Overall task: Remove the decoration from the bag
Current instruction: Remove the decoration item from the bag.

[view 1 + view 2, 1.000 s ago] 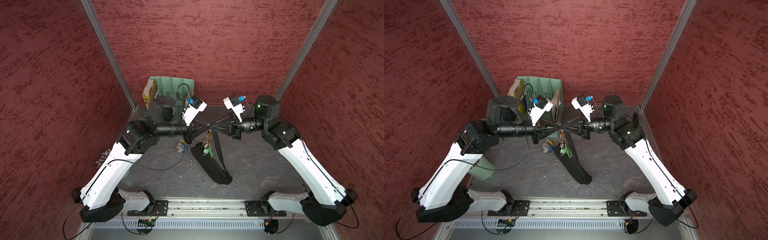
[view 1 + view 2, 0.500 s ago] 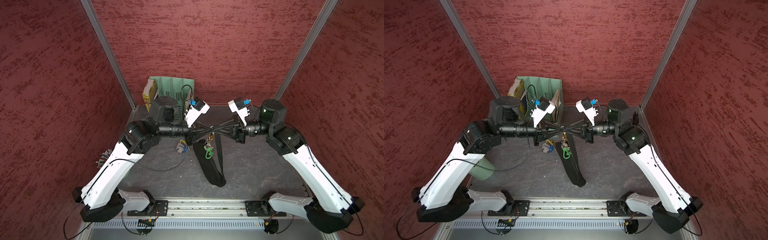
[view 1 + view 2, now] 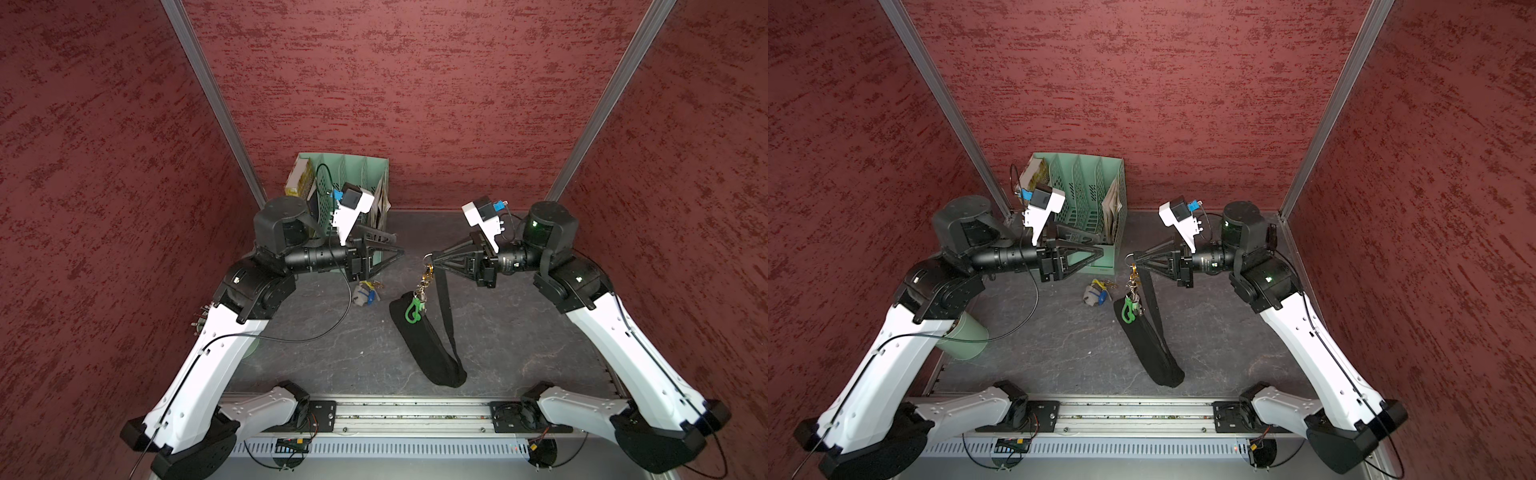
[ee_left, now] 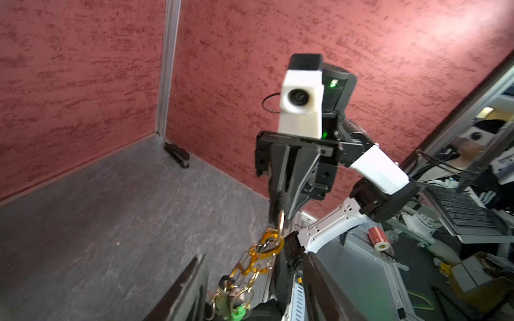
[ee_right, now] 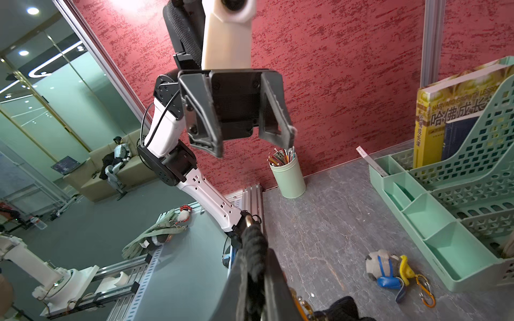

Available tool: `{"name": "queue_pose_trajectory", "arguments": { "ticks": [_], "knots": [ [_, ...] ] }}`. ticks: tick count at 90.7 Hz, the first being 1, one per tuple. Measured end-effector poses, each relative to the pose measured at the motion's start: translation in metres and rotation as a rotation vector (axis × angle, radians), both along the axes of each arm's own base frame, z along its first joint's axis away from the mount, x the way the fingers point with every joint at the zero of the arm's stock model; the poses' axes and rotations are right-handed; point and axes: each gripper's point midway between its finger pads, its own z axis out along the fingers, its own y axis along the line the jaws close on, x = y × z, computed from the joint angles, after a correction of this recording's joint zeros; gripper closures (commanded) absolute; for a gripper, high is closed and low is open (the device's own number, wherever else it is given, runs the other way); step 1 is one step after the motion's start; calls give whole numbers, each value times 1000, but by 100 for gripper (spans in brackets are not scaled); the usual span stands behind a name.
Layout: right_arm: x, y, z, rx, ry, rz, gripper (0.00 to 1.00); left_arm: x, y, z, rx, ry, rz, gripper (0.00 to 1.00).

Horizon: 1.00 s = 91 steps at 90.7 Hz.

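The bag hangs by its strap from the right end effector, whose jaws are pinched narrow on the strap's top end; the bag's lower end hangs free above the surface, its long axis slanting down toward the rail. The decoration — an orange carabiner, a short chain and a green clip — dangles just below the right end effector's tips and against the upper end of the bag. The left end effector stands with its jaws apart and nothing between them, level with the right one and a short gap to the decoration's side. It is the free arm and the nearer candidate: the coming move likely turns on closing that sideways gap onto the carabiner, which hangs slightly below its fingertips.

A second keychain, plush with blue and yellow parts, lies loose on the surface beneath the left end effector. The green file organizer at the back holds a book and papers; the green cup holds pencils.
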Motion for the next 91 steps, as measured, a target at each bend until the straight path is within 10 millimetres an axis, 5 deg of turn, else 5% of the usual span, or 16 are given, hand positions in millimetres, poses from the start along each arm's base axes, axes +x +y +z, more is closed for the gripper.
{"name": "queue_pose_trajectory", "arguments": {
  "ticks": [21, 34, 54, 91],
  "knots": [
    [1, -1, 4, 6, 26, -21, 100, -26, -19, -21, -55, -104, -83, 26],
    [0, -3, 11, 22, 26, -36, 100, -23, -36, -43, -41, -168, -64, 26],
    [-6, -8, 23, 51, 13, -45, 100, -18, -58, -49, -39, -268, -39, 43],
    [-12, -12, 35, 77, -2, -50, 100, -15, -68, -34, -83, -381, -19, 73]
  ]
}}
